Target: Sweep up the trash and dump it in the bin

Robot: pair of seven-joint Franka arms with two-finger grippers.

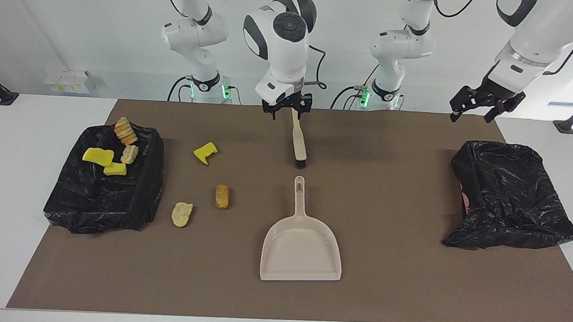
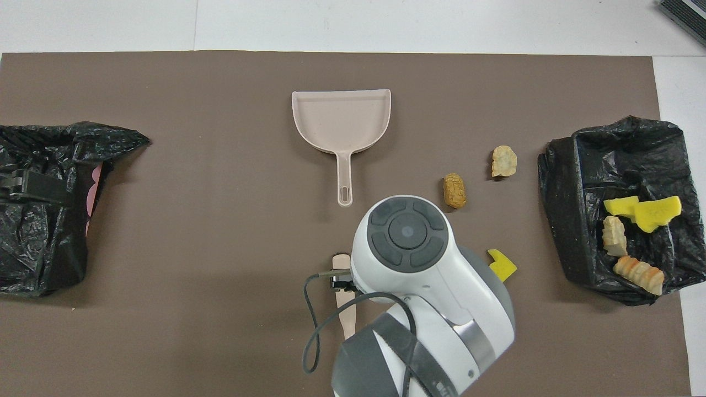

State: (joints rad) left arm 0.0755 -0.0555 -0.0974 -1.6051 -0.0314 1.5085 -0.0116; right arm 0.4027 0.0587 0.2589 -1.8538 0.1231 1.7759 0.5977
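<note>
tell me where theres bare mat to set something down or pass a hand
Widest bare stretch: between the dustpan and the empty black bin at the left arm's end. Crowded: between the dustpan and the bin holding scraps, where a yellow sponge piece, brown lump and pale lump lie.

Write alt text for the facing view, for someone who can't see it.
The right gripper is heading for the brush handle; the dustpan lies free. Three trash scraps lie on the mat, four in one black-lined bin. The left gripper waits above the other bin.
</note>
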